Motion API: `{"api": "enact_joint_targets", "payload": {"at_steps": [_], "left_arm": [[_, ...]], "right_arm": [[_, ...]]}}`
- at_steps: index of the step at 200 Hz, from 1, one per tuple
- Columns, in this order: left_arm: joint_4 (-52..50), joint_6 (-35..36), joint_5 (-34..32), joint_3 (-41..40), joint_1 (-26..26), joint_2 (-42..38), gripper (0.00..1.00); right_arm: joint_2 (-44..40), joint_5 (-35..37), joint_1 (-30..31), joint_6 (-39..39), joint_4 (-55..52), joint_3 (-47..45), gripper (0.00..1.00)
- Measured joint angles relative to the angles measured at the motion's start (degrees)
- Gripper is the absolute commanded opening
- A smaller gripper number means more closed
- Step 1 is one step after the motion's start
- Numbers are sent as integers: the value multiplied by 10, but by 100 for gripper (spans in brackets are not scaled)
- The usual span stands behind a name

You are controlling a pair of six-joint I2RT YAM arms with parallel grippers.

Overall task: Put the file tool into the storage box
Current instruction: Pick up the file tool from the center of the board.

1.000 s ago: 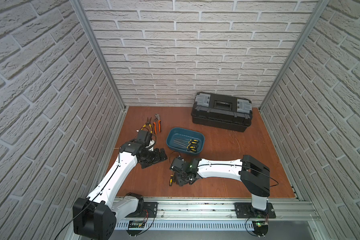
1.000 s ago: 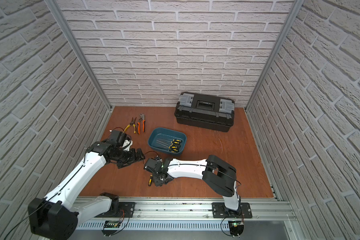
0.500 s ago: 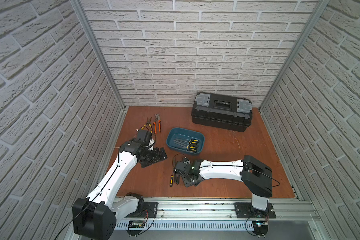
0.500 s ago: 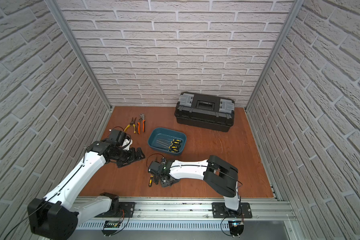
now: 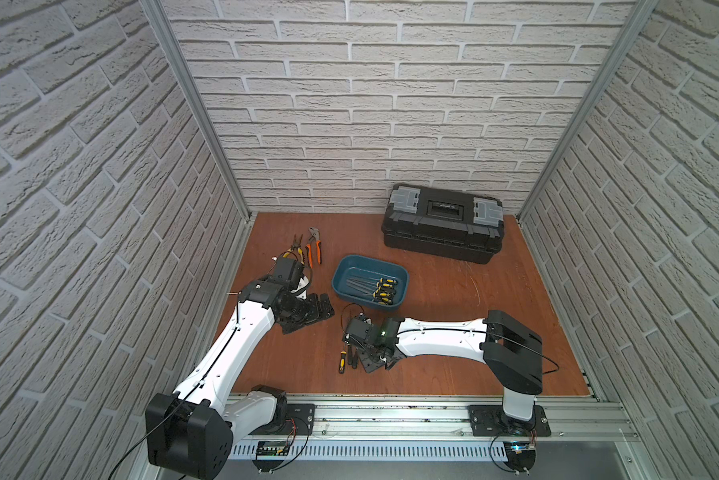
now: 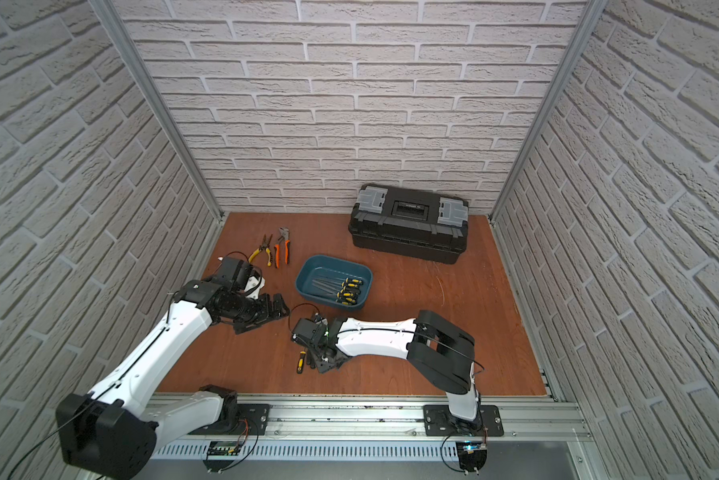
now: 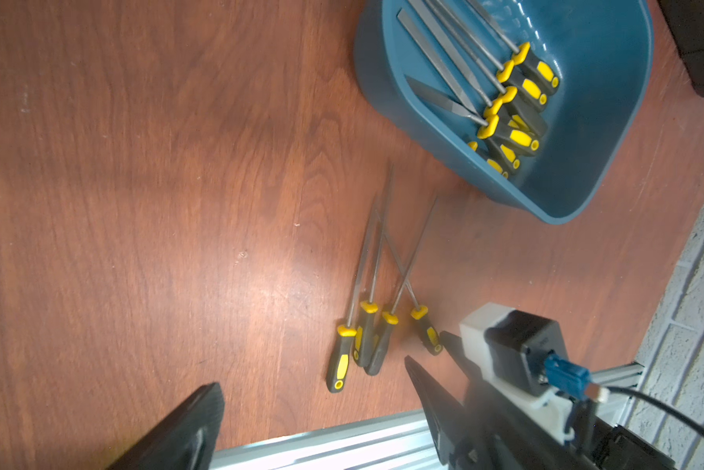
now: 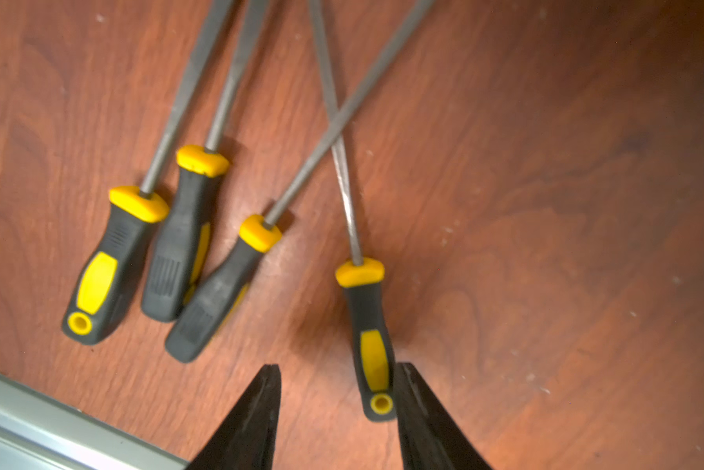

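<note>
The right pincer [image 8: 338, 368] hangs low over the wooden surface [image 8: 545, 203] with its jaws parted, straddling the butt end of the file tool [image 8: 367, 325]. The black-and-yellow handle lies against one finger [image 8: 421, 407] while the other stands clear, so nothing is gripped. The file lies flat on the surface, its steel shank crossing that of a neighbour; three more files [image 8: 187, 244] lie just beside it, near the front rail. Farther back, apart from this cluster, sits the storage box [image 5: 357, 268] (several files [image 5: 384, 289] lie inside). On the box's other side the left pincer [image 5: 326, 309] hangs well above the surface, jaws apart and empty. Beyond it lie pliers [image 5: 314, 249] — and a black toolbox [image 5: 443, 224] stands by the back wall
</note>
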Motion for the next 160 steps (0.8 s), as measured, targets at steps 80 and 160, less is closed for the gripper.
{"api": "enact_joint_targets", "payload": {"at_steps": [80,160], "left_arm": [[-11,11,-8,14,0,3,98],[-9,15,-7,19,0,15,98]], "right_arm": [[19,-10,-7,-23,0,0,38],[19,1,-9,-53,-14,1,20]]}}
